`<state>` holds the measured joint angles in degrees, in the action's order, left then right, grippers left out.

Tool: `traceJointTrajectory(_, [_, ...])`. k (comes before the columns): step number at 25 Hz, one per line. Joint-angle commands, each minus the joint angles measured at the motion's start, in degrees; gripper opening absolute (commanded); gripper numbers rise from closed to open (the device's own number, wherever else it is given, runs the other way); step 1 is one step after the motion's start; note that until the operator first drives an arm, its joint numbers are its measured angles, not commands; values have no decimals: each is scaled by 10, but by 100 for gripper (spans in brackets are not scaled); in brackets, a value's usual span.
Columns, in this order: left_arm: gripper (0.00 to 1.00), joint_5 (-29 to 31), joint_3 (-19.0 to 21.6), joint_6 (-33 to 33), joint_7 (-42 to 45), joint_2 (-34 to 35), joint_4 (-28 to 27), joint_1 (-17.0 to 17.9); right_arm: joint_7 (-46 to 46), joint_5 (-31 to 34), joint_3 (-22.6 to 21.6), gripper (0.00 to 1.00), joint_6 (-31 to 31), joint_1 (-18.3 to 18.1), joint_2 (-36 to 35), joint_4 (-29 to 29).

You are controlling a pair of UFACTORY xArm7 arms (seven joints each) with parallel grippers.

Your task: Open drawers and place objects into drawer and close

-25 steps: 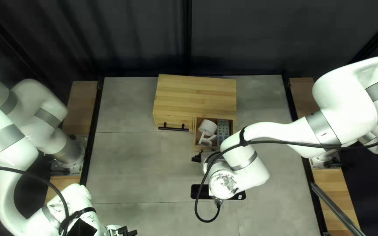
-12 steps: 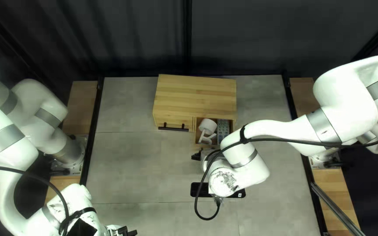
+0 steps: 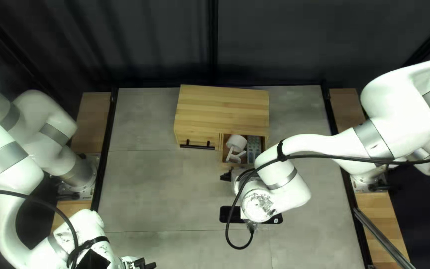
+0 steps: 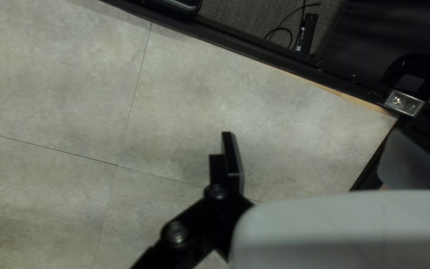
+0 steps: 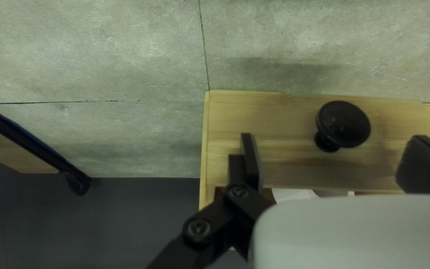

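While the cabinet's [image 3: 225, 107] right drawer [image 3: 222, 149] stands out, holding white items [image 3: 236, 143], right gripper [image 3: 227, 175] is released at its knob [image 5: 347, 124]. Left gripper [image 3: 145, 264]: released, well apart from cabinet. Black slab [image 3: 229, 214], nearer than cabinet; pale mark illegible.

— Specify the cabinet [image 3: 225, 107] finish.
— Wood, smooth, grain visible. Knob [image 5: 347, 123]: smooth, slight sheen; metal or plastic, indeterminable.
— Tabletop [image 3: 150, 192]?
— Stone-look, mottled, matt.
— Right arm [image 3: 399, 117]?
— Shell: smooth, glossy. Joint band [image 3: 373, 142]: satin metal.
— Curtain [image 3: 150, 45]?
— Cloth, matt, softly folded.
— Corner bracket [image 4: 404, 103]?
— Bare metal, shiny.
— Floor [image 4: 240, 17] beyond the table edge?
— Carpet-like, rough, matt.
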<state>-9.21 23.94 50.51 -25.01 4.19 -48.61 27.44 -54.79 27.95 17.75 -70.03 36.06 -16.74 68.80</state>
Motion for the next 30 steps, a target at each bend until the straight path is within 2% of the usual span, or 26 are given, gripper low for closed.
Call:
traceJointTrajectory(1, [100, 0, 0, 0, 0, 0, 0, 0, -2, 1, 1, 100, 0, -1, 0, 1])
traceJointTrajectory(20, [100, 0, 0, 0, 0, 0, 0, 0, -5, 4, 2, 100, -11, 0, 6, 8])
traceJointTrajectory(30, [100, 0, 0, 0, 0, 0, 0, 0, 7, -23, -11, 100, -5, 7, -17, 31])
